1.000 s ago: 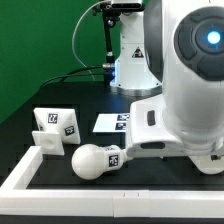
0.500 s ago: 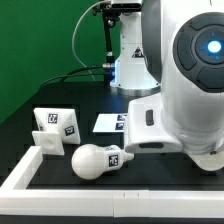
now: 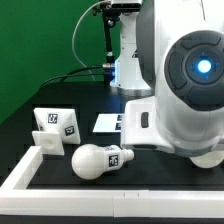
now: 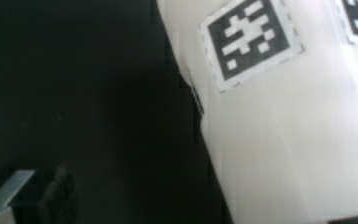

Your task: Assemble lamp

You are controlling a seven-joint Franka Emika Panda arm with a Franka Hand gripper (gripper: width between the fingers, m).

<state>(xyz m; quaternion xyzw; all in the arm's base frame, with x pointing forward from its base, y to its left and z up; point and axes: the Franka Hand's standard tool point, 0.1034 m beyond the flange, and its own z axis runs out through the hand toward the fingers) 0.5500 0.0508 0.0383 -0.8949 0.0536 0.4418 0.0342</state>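
Bulb: the rounded bulb (image 3: 95, 160) lies on its side on the black counter (image 3: 85, 105), near the front, towards the exterior view's left.
Base: the blocky base (image 3: 55, 127) stands just behind the bulb; I cannot tell whether they touch.
Marker board: the marker board (image 3: 108, 123) lies flat, farther back.
Arm: the arm (image 3: 185, 90) fills the exterior view's right and hides whatever sits under it.
Pincer: it is wide open and holding nothing.
Wrist view: a white tagged surface (image 4: 282, 130) sits very close, possibly the shade.
Risk 1: an off-centre descent could push or tip that close part.
Risk 2: the loose bulb could roll into the white rail (image 3: 100, 195) if nudged.
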